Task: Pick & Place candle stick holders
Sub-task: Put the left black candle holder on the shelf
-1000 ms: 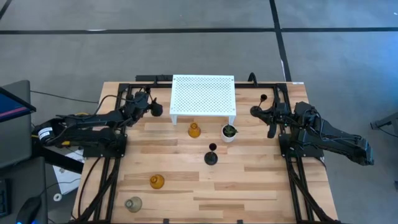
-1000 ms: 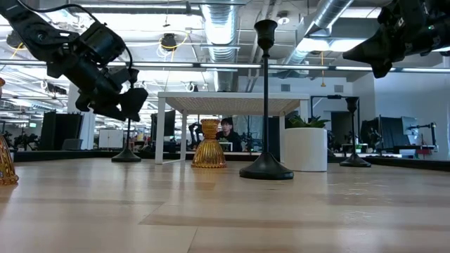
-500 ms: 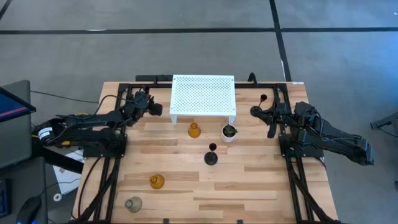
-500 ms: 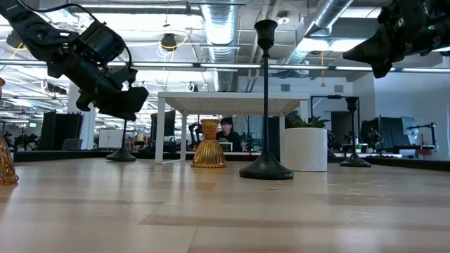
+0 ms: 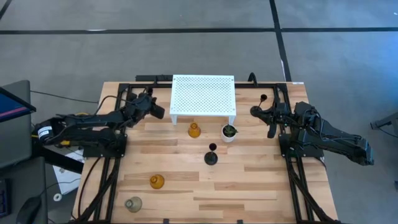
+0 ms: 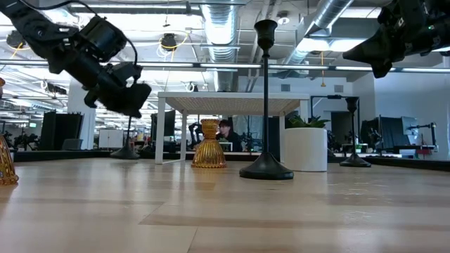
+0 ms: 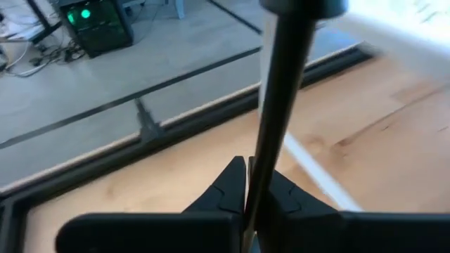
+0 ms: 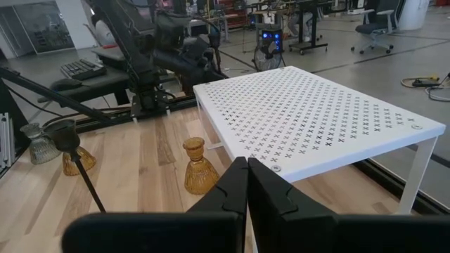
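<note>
Between the left gripper's (image 7: 246, 188) fingers stands a black holder's stem (image 7: 285, 105).

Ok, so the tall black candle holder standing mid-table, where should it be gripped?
I'd take the tall black holder by its thin stem, about midway, with the tool level. It stands upright on a wide round base, so the stem is the only narrow part. Come from the near side of the table: the white pot and amber holder stand behind it.

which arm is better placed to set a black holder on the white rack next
Left: its left gripper is shut on a black holder's stem, right beside the white rack. The right gripper is shut and empty.
</note>
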You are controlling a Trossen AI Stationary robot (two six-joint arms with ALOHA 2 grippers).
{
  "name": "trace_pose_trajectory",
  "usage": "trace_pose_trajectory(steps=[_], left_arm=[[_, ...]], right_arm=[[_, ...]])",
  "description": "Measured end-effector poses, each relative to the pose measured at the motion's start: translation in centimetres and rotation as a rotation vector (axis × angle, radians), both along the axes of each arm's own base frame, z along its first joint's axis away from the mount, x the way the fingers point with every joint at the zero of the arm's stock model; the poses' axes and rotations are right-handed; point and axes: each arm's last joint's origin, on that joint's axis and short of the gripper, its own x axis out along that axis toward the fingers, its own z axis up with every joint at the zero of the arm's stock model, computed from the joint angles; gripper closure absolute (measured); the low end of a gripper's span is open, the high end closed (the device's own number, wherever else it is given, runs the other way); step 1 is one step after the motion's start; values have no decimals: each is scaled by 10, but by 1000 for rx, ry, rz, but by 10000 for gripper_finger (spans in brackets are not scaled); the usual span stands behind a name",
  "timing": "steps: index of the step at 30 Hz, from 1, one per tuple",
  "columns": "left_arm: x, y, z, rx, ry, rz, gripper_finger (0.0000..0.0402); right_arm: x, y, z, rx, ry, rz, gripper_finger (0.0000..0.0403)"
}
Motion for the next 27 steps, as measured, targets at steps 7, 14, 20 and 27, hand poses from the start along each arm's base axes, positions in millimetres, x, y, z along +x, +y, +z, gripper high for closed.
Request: trace_pose_trajectory(steps=[7, 14, 20, 27], left_arm=[[7, 1, 41, -3, 15, -16, 393], [4, 0, 96, 21, 42, 9, 393], [6, 0, 145, 117, -5, -71, 393], [13, 2, 191, 171, -85, -178, 393]], right_arm=[[0, 0, 0, 1, 4, 0, 403], [0, 0, -3, 12, 31, 0, 403], [0, 0, -3, 12, 31, 0, 403], [0, 0, -3, 12, 31, 0, 403]])
